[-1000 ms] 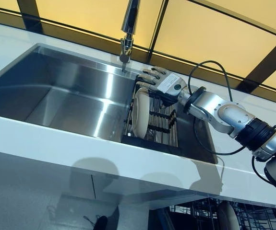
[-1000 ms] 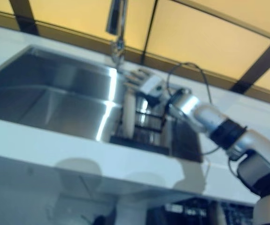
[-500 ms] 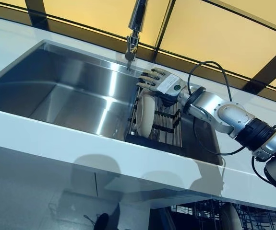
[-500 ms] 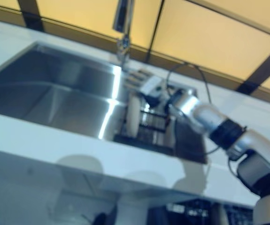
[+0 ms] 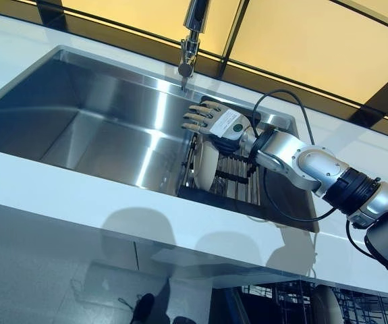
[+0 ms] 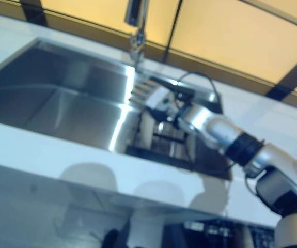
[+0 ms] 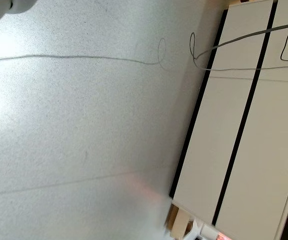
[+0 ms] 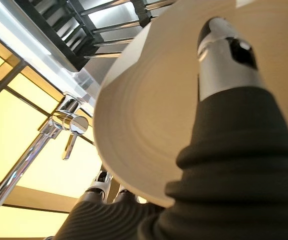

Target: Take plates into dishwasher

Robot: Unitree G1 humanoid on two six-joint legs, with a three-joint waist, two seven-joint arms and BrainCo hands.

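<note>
Right hand [image 5: 212, 124] is at the top rim of the plate [image 5: 206, 164], thumb on one face, fingers over the far side, pinching it; plate stands on edge in the sink rack [image 5: 237, 182].

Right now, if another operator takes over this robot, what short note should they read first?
Right hand: at the top edge of the cream plate, thumb on one face and fingers past the rim on the other; the grip looks begun, but I cannot tell if it is closed.
Left hand: in no view; its wrist camera shows floor, white cabinet panels and cables.
The plate stands upright in the dark rack at the right end of the sink, below the tap.
Done: the reach to the plate.
Left: lift it out and carry it to the dishwasher rack below the counter.
</note>
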